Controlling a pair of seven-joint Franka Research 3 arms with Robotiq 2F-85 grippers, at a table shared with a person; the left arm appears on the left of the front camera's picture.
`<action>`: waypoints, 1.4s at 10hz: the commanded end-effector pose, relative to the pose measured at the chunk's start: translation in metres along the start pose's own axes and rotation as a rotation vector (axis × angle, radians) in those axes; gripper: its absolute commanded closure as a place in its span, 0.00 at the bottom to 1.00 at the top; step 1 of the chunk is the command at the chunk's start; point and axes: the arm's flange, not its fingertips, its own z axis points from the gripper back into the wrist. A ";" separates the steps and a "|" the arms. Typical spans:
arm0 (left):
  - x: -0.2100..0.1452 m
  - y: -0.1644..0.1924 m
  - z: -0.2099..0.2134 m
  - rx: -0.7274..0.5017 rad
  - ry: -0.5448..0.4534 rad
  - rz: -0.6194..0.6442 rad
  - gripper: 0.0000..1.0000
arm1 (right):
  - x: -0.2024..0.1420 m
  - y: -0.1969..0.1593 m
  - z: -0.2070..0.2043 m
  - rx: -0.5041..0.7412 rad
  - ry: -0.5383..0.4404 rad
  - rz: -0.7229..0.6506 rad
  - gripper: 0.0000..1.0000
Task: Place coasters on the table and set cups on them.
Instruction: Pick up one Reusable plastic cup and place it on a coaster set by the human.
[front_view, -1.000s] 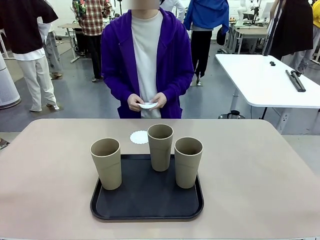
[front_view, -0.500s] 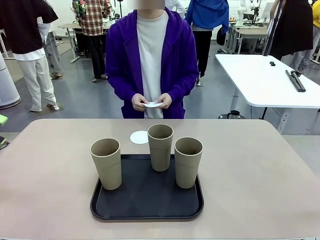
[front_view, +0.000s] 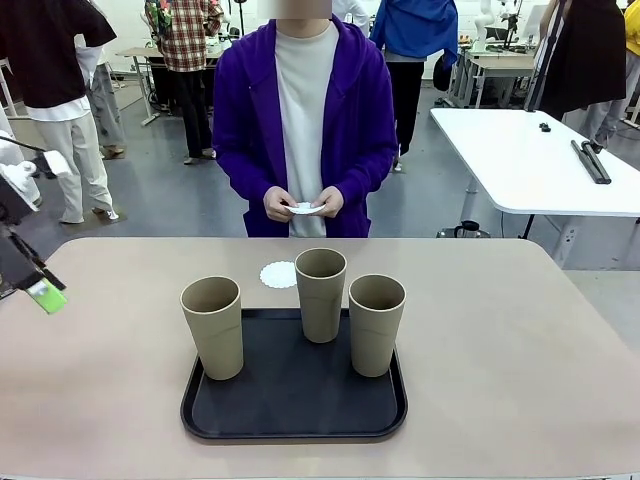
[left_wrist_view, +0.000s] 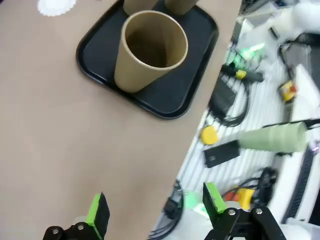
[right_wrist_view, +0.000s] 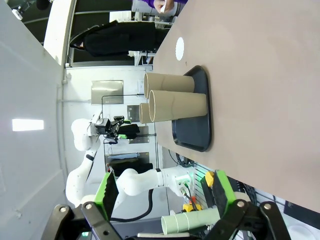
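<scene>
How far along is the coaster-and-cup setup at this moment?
Done: one coaster lies on the table behind the black tray. In hand: the person's hands hold another white coaster; the left gripper is open and empty. Left: all three cups stand on the tray, none on a coaster.

The left arm (front_view: 12, 215) enters at the scene's left edge, angled downward. The left gripper (left_wrist_view: 154, 202) is empty, its green-padded jaws spread wide apart. The right gripper (right_wrist_view: 165, 189) is likewise wide open and empty. At the far side, the person's hands (front_view: 279, 205) meet at waist height.
</scene>
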 end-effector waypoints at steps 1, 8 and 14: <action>0.006 -0.009 -0.022 0.129 0.010 -0.074 0.00 | 0.000 -0.001 0.000 0.012 -0.002 -0.001 0.00; 0.023 -0.011 -0.012 0.135 0.011 -0.121 0.00 | 0.000 -0.001 0.000 0.012 -0.002 -0.001 0.00; 0.003 0.076 -0.034 -0.292 -0.493 -0.545 0.00 | 0.000 -0.001 0.000 0.012 -0.002 -0.001 0.00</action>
